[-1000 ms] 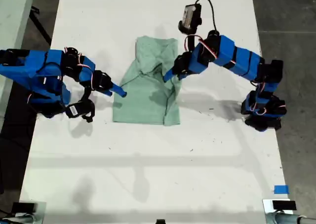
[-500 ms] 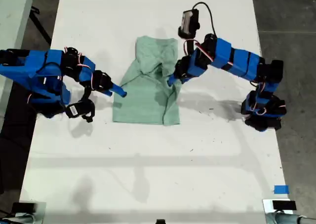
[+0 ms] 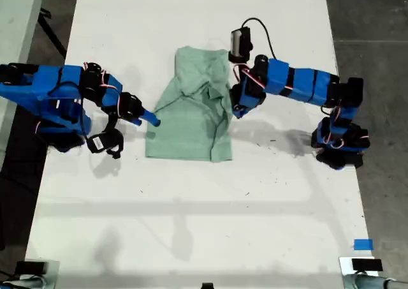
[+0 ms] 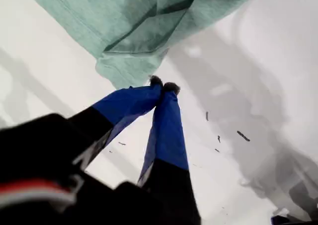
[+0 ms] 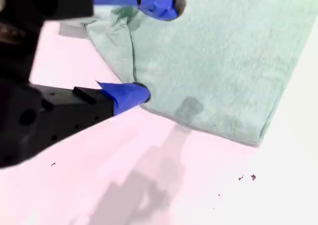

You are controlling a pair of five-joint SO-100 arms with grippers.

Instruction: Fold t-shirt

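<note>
The pale mint-green t-shirt [image 3: 191, 113] lies partly folded in the middle of the white table, with creased folds toward the exterior view's right. My first gripper [image 3: 237, 112] is shut and holds nothing. It sits just off the shirt's edge on the exterior view's right, its tips [image 4: 162, 84] beside a folded corner of the t-shirt [image 4: 134, 31]. My second gripper [image 3: 153, 118] is at the shirt's edge on the exterior view's left. It stands open [image 5: 160, 48]: one finger [image 5: 166, 4] is over the t-shirt [image 5: 223, 61] and the other finger [image 5: 130, 95] is at its hem.
The white table [image 3: 191, 225] stretches wide toward the exterior view's bottom. A blue tape mark [image 3: 362, 244] lies near the exterior view's bottom right corner. Dark floor borders the table on both sides, and both arm bases stand at the table's side edges.
My first gripper has drawn back from over the shirt toward the exterior view's right and now sits off the fabric. The shirt's fold on that side has settled. My second arm has hardly moved.
</note>
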